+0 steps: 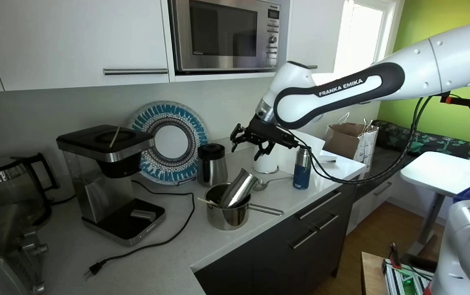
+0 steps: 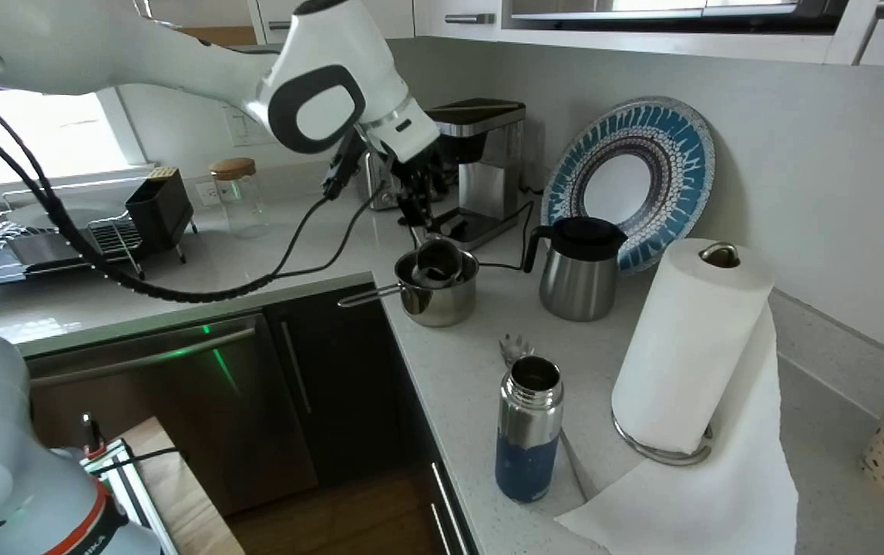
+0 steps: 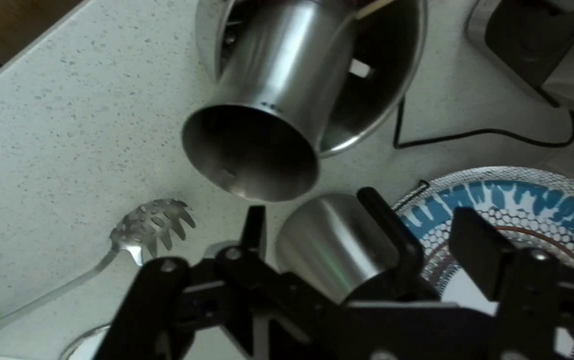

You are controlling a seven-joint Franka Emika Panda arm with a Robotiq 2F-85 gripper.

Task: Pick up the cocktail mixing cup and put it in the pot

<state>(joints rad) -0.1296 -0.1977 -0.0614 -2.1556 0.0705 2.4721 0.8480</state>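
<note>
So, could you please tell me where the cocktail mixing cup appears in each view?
In an exterior view: cocktail mixing cup, below centre.
In an exterior view: mixing cup, almost at centre.
Wrist view: mixing cup, upper middle.
Shared landmark: the pot that it leans in, visible in all three.

Lime-green wall [image 1: 452, 16] beside bright window [image 1: 364, 35]; white upper cabinets [image 1: 71, 41]; dark drawers [image 1: 292, 231] under pale counter [image 1: 157, 262]; brown floor [image 1: 362, 229].

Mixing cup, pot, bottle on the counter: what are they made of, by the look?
Mixing cup: probably stainless steel, fairly shiny; a bright streak runs along its wall.
Pot: metal, likely polished steel; its wall mirrors light and dark patches.
Bottle: likely steel under a blue coating; bare, shiny threaded neck above. Coating type unclear.
</note>
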